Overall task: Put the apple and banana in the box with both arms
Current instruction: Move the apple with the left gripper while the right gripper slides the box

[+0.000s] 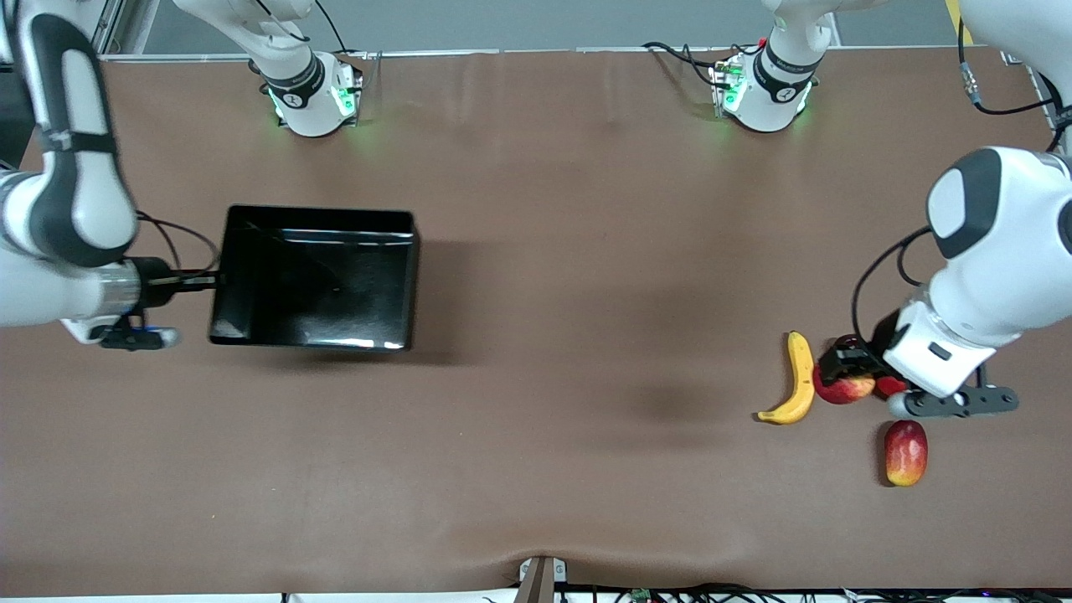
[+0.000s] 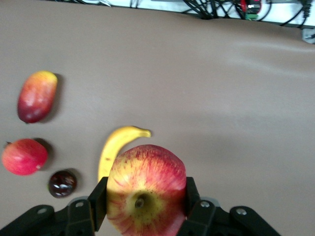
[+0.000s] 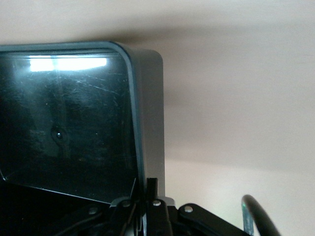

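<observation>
At frame left, the right gripper (image 1: 216,280) pinches the box (image 1: 316,279) wall, fingers nearly closed. At lower right, the left gripper (image 1: 840,373) clamps the apple (image 1: 844,389) between both fingers, beside the banana (image 1: 796,380).

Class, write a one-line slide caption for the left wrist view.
Left gripper shut on the apple, above the banana on the brown table.

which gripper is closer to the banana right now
Left. The left gripper, shut on the apple, is right beside the banana. The right gripper clamps the box wall at the right arm's end.
</observation>
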